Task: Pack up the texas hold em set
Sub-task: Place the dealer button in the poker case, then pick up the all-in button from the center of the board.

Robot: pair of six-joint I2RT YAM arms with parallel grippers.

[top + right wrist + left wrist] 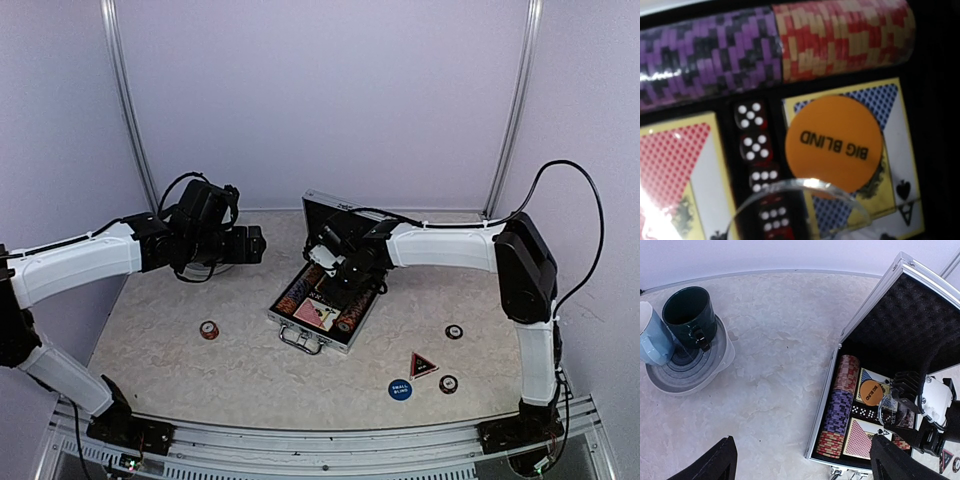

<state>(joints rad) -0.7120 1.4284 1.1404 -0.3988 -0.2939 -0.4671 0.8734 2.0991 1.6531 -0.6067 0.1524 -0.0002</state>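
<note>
Orange BIG BLIND button (834, 142) right under the right gripper (336, 268), lying on the blue card deck (886, 100) inside the silver case (821, 407). Red dice (754, 146) just beside it. Right gripper looks to be gripping something clear. Left gripper (802, 452) wide open, well off to the side. Likely step: putting buttons in. Next: lift up, reach back for the triangle marker (423, 364) outside.

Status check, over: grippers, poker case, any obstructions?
Left gripper open, empty, clear of the case. Right gripper low over open case, gripping something clear. Orange button in on a card deck; four buttons and triangle on table. Nothing blocking.
</note>
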